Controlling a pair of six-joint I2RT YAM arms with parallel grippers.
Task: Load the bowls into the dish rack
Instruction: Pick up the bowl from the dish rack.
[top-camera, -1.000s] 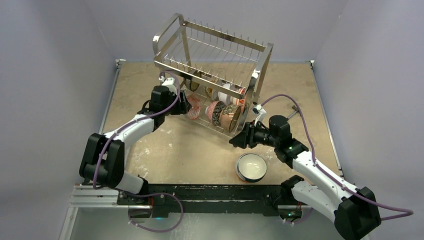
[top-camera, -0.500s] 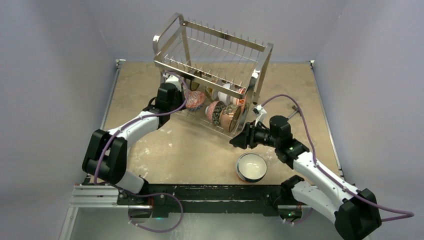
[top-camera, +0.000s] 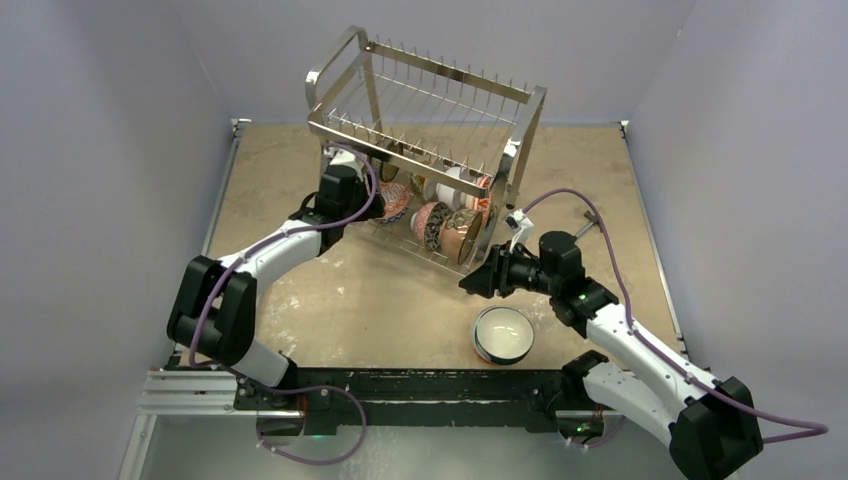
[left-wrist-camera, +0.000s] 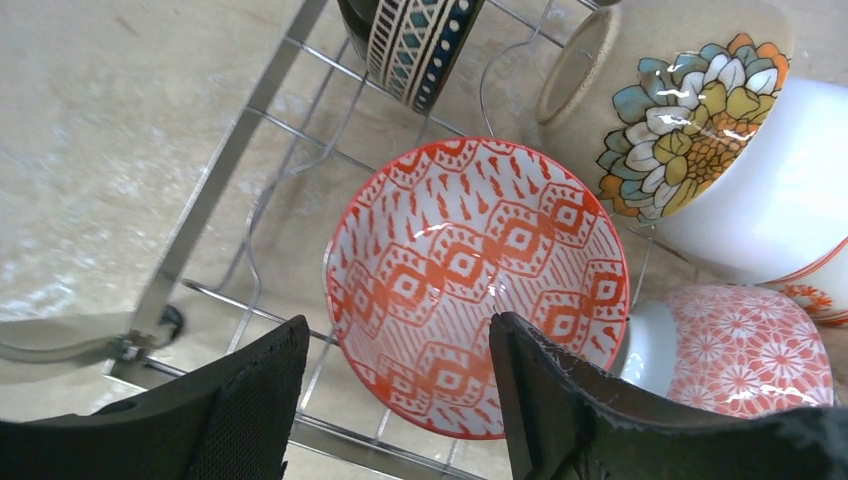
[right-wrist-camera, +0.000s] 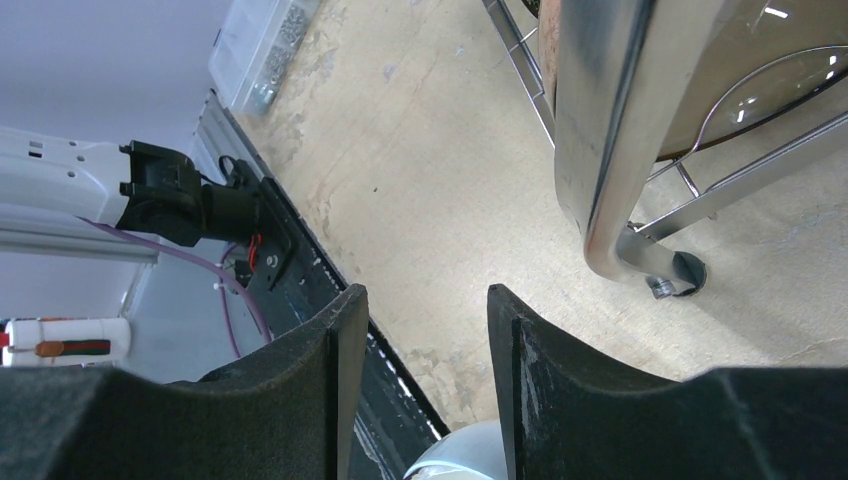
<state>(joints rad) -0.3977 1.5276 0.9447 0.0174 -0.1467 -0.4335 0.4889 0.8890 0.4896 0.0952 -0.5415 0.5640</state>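
The dish rack (top-camera: 425, 95) stands at the back of the table, with several bowls on edge in its lower tier (top-camera: 445, 225). My left gripper (top-camera: 374, 200) reaches into the rack's left end. Its jaws (left-wrist-camera: 398, 325) are open, and the red-patterned bowl (left-wrist-camera: 470, 270) leans on the wires just beyond the fingertips. Around that bowl sit a floral tan bowl (left-wrist-camera: 680, 110), a white bowl (left-wrist-camera: 775, 210), a pink-flowered bowl (left-wrist-camera: 750, 350) and a dark striped bowl (left-wrist-camera: 415, 40). A white bowl (top-camera: 503, 334) stands upright on the table. My right gripper (top-camera: 470, 283) hovers open above it (right-wrist-camera: 425, 292), holding nothing.
The rack's chrome front leg (right-wrist-camera: 600, 150) and its foot (right-wrist-camera: 672, 275) are close in front of the right gripper. The black base rail (top-camera: 420, 385) runs along the near edge. A clear box of small parts (right-wrist-camera: 262, 50) lies off the table's side.
The left gripper moved slightly by the red-patterned bowl in the rack's lower tier and opened a little wider. The right arm has not moved.
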